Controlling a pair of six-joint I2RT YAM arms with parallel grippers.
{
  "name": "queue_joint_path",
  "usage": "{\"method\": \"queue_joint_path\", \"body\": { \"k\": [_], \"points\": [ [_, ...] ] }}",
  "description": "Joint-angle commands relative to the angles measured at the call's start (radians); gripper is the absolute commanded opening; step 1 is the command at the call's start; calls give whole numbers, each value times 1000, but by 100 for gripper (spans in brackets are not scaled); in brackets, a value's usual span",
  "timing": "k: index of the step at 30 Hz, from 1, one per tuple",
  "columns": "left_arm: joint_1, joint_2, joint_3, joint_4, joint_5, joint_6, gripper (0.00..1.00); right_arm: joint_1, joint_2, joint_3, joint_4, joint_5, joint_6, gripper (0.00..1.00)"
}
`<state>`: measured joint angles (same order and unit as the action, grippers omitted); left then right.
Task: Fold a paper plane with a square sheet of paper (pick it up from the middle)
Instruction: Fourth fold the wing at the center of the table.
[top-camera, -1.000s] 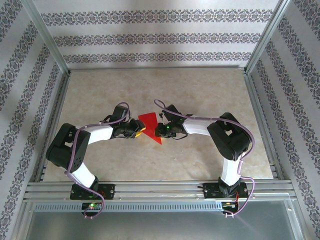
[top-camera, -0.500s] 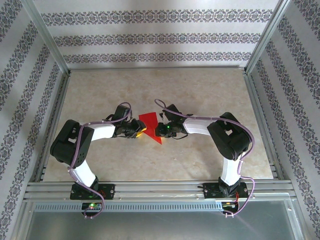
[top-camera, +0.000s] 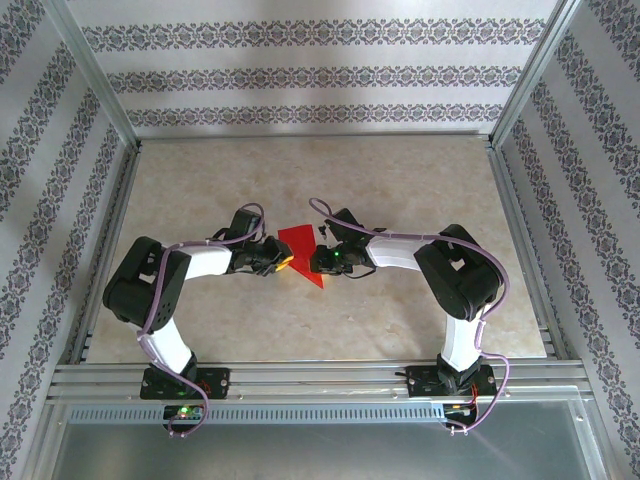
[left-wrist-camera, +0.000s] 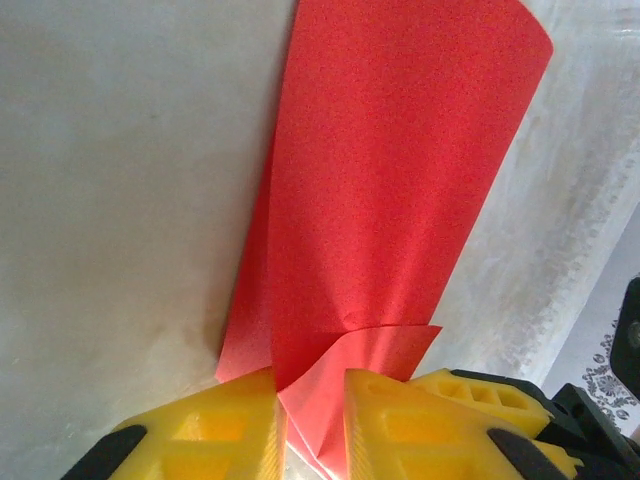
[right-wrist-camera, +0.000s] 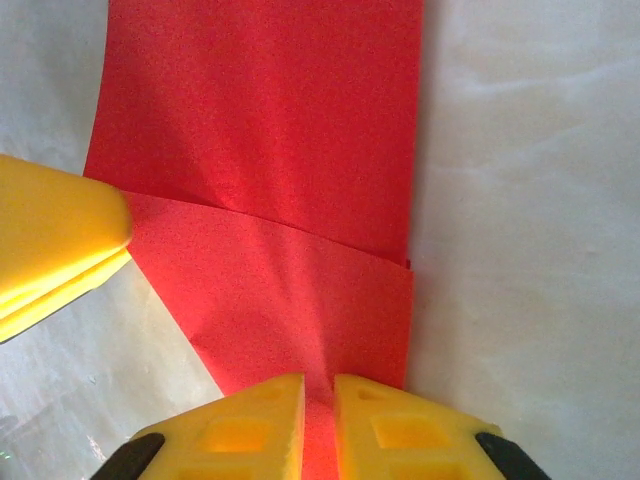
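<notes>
The square sheet of paper (top-camera: 300, 244) is bright red and folded into a narrower creased shape, lying on the table between the two arms. My left gripper (top-camera: 281, 260) is at its left corner. In the left wrist view the yellow jaws (left-wrist-camera: 310, 405) stand close together with a raised flap of the paper (left-wrist-camera: 390, 180) between them. My right gripper (top-camera: 317, 262) holds the opposite edge. In the right wrist view its jaws (right-wrist-camera: 319, 405) are nearly together on the paper (right-wrist-camera: 270, 130). One of the left gripper's yellow fingers (right-wrist-camera: 55, 240) touches the sheet's left side there.
The beige tabletop (top-camera: 400, 180) stretches behind the arms, bounded by an aluminium frame (top-camera: 310, 138) and patterned walls. A metal rail (top-camera: 320, 378) runs along the near edge by the arm bases.
The left arm has shifted slightly to the right and its jaws have narrowed around the paper's flap. The right arm and the paper have stayed in place.
</notes>
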<state>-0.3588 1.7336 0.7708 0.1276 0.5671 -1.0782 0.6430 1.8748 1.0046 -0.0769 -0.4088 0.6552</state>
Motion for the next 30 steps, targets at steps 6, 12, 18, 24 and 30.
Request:
{"method": "queue_joint_path", "body": {
  "k": [6, 12, 18, 24, 30],
  "points": [
    [-7, 43, 38, 46, 53, 35, 14, -14, -28, 16, 19, -15, -78, 26],
    [-9, -4, 29, 27, 13, 13, 6, -11, -159, -41, 10, 112, -158, 35],
    [-34, -64, 44, -57, -79, -12, 5, 113, -289, -124, -30, 451, -269, 37],
    [-62, -80, 77, -131, -136, -24, 5, 218, -237, -98, -58, 563, -287, 37],
    [-67, -82, 88, -162, -150, -26, 5, 268, -141, -36, -69, 578, -277, 36]
  ]
}}
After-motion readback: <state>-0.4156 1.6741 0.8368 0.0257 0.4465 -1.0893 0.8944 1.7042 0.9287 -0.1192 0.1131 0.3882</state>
